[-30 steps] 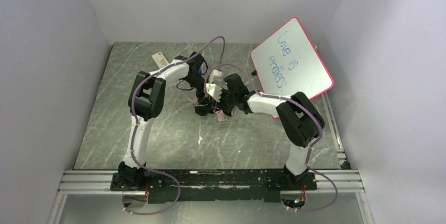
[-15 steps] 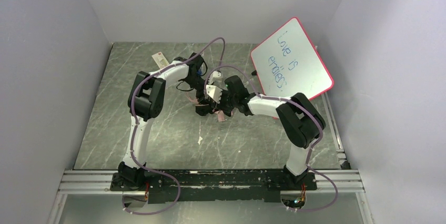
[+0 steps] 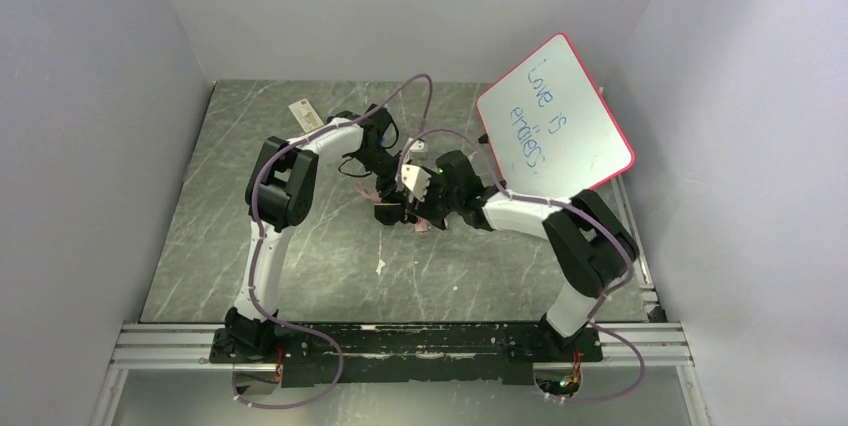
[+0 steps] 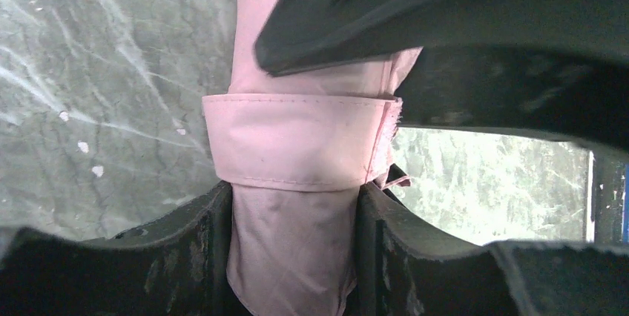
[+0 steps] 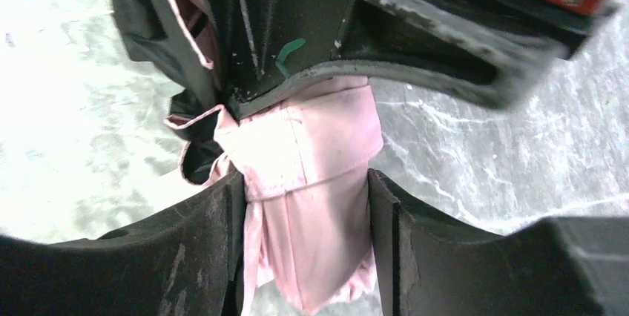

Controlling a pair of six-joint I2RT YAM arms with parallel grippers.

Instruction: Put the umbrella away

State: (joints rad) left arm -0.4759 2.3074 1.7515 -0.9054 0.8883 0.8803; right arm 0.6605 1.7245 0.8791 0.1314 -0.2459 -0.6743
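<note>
Folded umbrella on the tabletop, a little past the middle toward the far edge, caught between 2 grippers closing in from either side. Held by the left gripper, about half closed, both fingers pressed against the pink bundle just below a pink strap wrapped round it. Held too by the right gripper, partly closed on pink fabric that fills the gap and touches both fingers, with black fabric bunched beyond, at the upper left of that wrist view. Shaft and handle hidden under the arms in the overhead view, so no telling which way they point. Pink-framed whiteboard with blue writing propped tilted at the far right corner, well apart from the umbrella. Small white card flat near the far left corner. 1 white scrap on the tabletop, between the umbrella and the near edge, touching neither.
</note>
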